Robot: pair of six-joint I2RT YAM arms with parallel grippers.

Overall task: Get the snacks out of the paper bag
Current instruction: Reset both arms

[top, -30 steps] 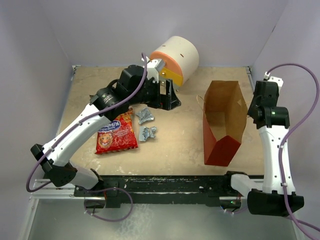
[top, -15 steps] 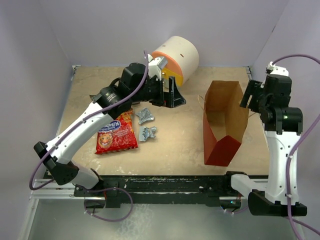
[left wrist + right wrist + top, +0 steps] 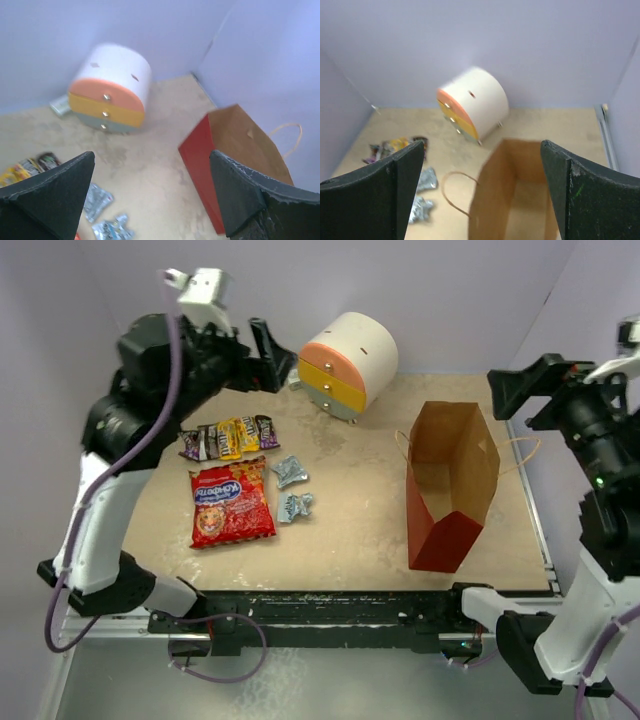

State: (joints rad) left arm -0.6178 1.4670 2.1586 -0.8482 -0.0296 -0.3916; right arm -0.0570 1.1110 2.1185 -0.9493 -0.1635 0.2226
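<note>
Overhead, the paper bag (image 3: 447, 490) stands upright on the right half of the counter (image 3: 350, 530). Its mouth is open upward, red outside and brown kraft inside, and a thin string handle (image 3: 400, 448) loops from its left lip. The snacks lie on the counter's left half, well apart from the bag. A red crisp packet (image 3: 231, 504) lies flat near the front, with a row of small yellow, brown and purple candy packets (image 3: 228, 437) just behind it. Two silver foil packets (image 3: 291, 472) lie just to its right, one behind the other.

The left gripper (image 3: 152, 157) hangs high over the back left corner, above the candy packets and left of the round white cabinet (image 3: 348, 365). Its jaws are spread wide, holding nothing and touching nothing. In its wrist camera the bag sits toward the finger at the right of the view (image 3: 250, 200). The cabinet stands further back on the other side, and the foil packets lie low beside the other finger.

The right gripper (image 3: 482, 145) hangs high at the right edge, above and to the right of the bag and apart from it. Its jaws are also spread wide, gripping nothing. In its wrist camera the bag's open mouth lies below, between the two fingers (image 3: 375, 195), with the brown interior showing.
</note>
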